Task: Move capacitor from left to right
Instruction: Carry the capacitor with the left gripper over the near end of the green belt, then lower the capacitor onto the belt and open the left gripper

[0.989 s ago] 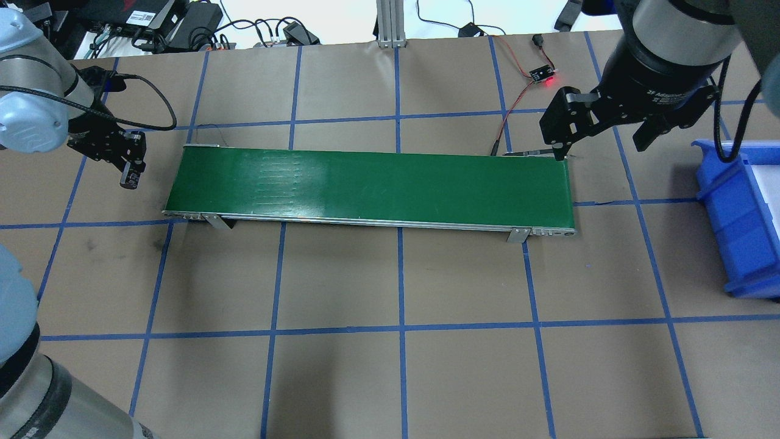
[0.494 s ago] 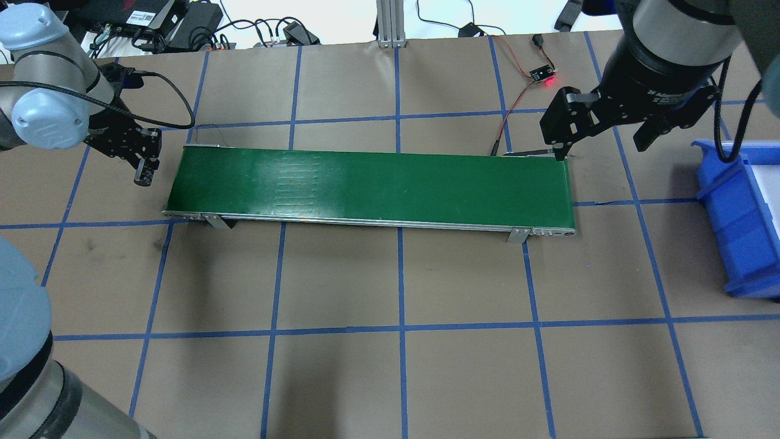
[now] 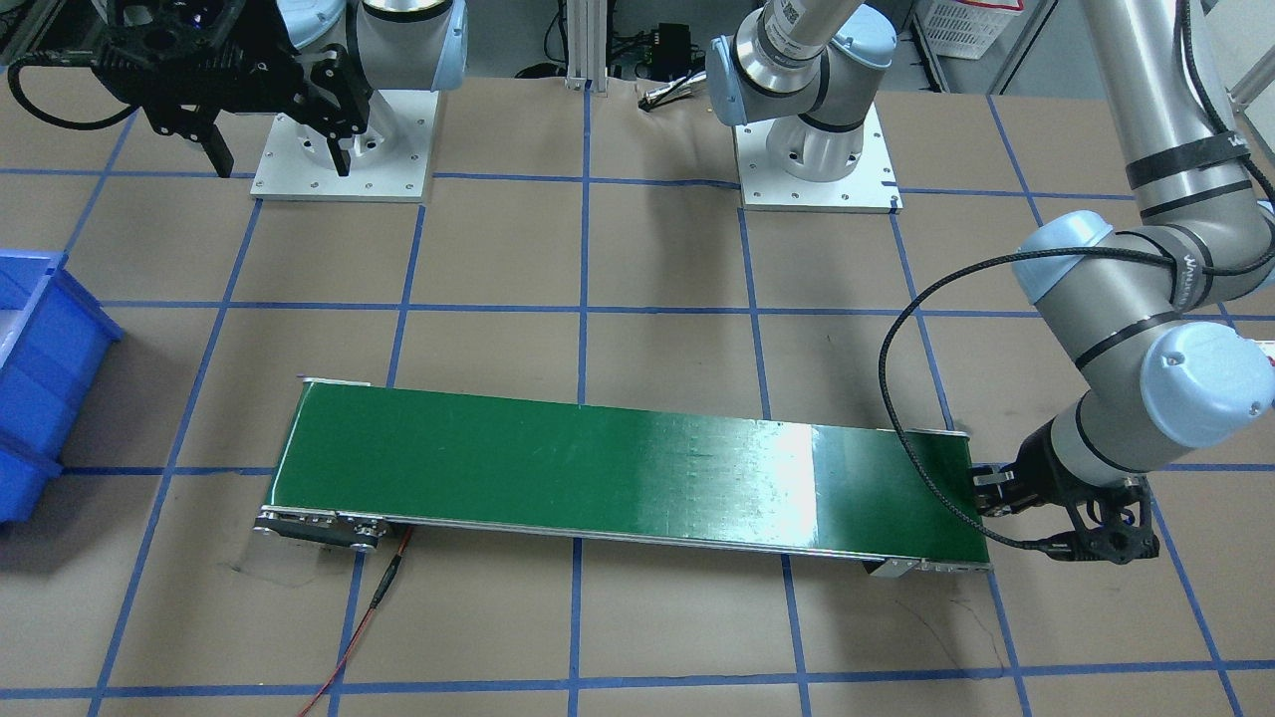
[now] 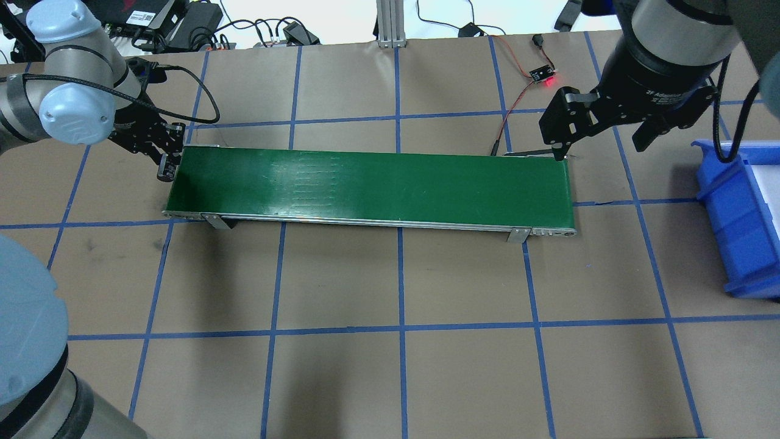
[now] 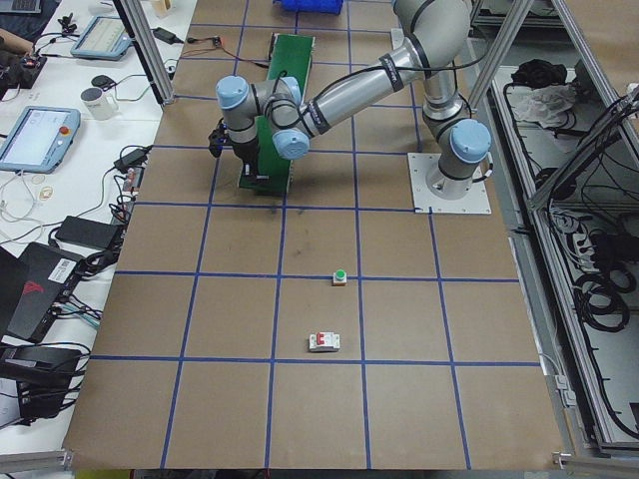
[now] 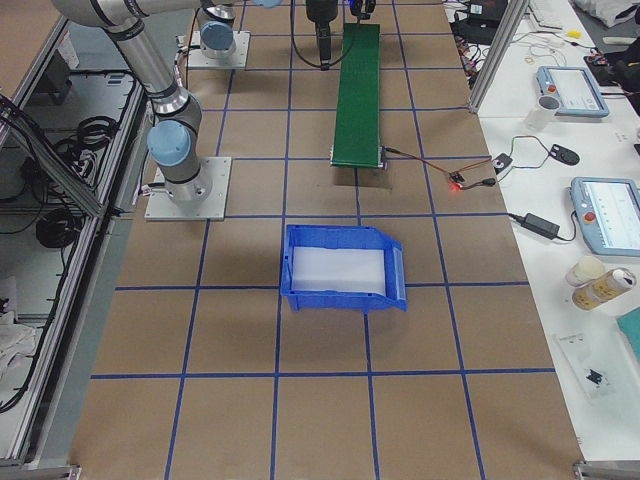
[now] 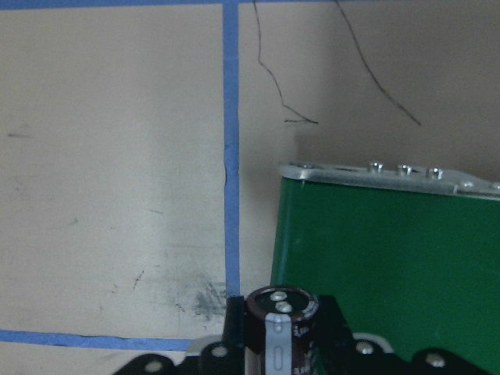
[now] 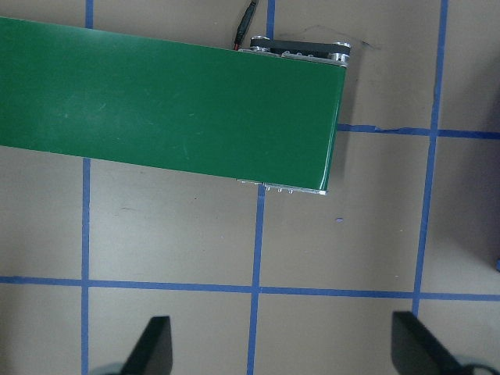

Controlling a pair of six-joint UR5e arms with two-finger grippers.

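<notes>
The capacitor (image 7: pixel 281 332), a small dark cylinder with a silvery top and a grey stripe, is held upright in my left gripper (image 4: pixel 166 166). The gripper is shut on it and hovers at the left end of the green conveyor belt (image 4: pixel 372 186). In the front-facing view the left gripper (image 3: pixel 988 488) is at the belt's right end. My right gripper (image 4: pixel 603 137) is open and empty, high above the belt's right end. In the right wrist view its fingers (image 8: pixel 152 348) frame bare table below the belt (image 8: pixel 172 101).
A blue bin (image 4: pixel 737 225) stands at the table's right edge. A small sensor board with a red light (image 4: pixel 542 76) and its wires lie behind the belt's right end. A white breaker (image 5: pixel 323 343) and a green-capped white part (image 5: pixel 340 277) lie at the table's left.
My left gripper has moved right and slightly away, carrying the capacitor up to the belt's left end. The right arm has not moved.
</notes>
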